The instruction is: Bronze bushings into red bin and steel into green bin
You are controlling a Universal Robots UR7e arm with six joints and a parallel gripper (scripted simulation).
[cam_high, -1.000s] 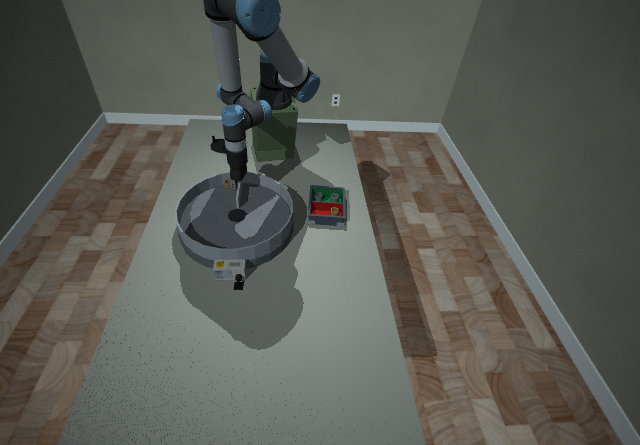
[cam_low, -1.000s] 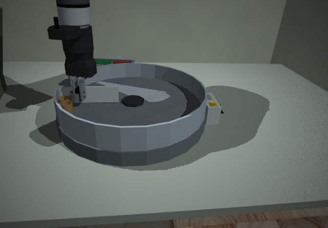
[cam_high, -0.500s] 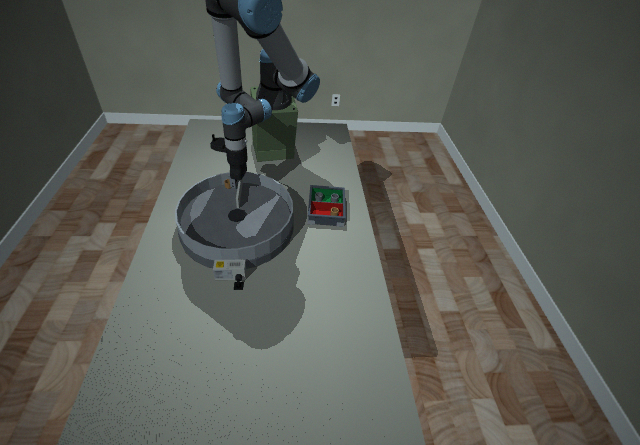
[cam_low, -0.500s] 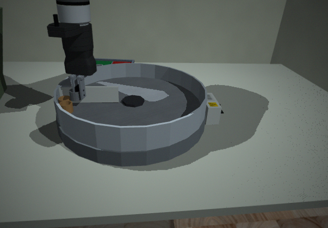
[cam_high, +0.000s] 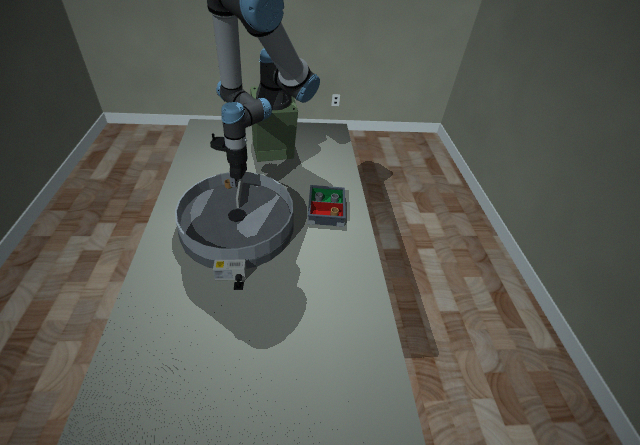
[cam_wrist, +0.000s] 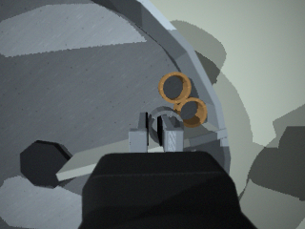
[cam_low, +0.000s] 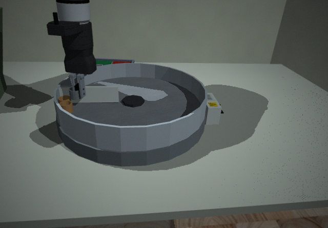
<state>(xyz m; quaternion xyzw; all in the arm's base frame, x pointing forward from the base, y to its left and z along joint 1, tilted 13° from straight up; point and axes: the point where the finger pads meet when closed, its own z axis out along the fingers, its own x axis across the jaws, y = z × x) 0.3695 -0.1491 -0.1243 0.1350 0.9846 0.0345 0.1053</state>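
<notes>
My gripper (cam_high: 233,184) (cam_low: 79,90) (cam_wrist: 152,122) is shut on the wall of a steel bushing (cam_low: 73,94) (cam_wrist: 166,110), one finger inside its bore and one outside. It holds the bushing low over the turntable (cam_high: 217,231) (cam_low: 105,114) (cam_wrist: 95,86), near the rim. Two bronze bushings stand side by side at the rim, close to the held one: one (cam_low: 66,107) (cam_wrist: 161,89) and another (cam_low: 63,98) (cam_wrist: 202,117). Two steel bushings (cam_high: 318,196) (cam_high: 334,197) are in the green bin (cam_high: 326,192). One bronze bushing (cam_high: 334,211) is in the red bin (cam_high: 319,207).
A raised wall (cam_high: 235,254) (cam_low: 132,138) surrounds the turntable. A pale upright plate (cam_high: 238,194) (cam_low: 103,94) (cam_wrist: 95,159) runs from beside my fingers toward the black hub (cam_high: 237,216) (cam_low: 132,100) (cam_wrist: 44,163). A white labelled box (cam_high: 229,270) (cam_low: 213,115) sits outside the wall.
</notes>
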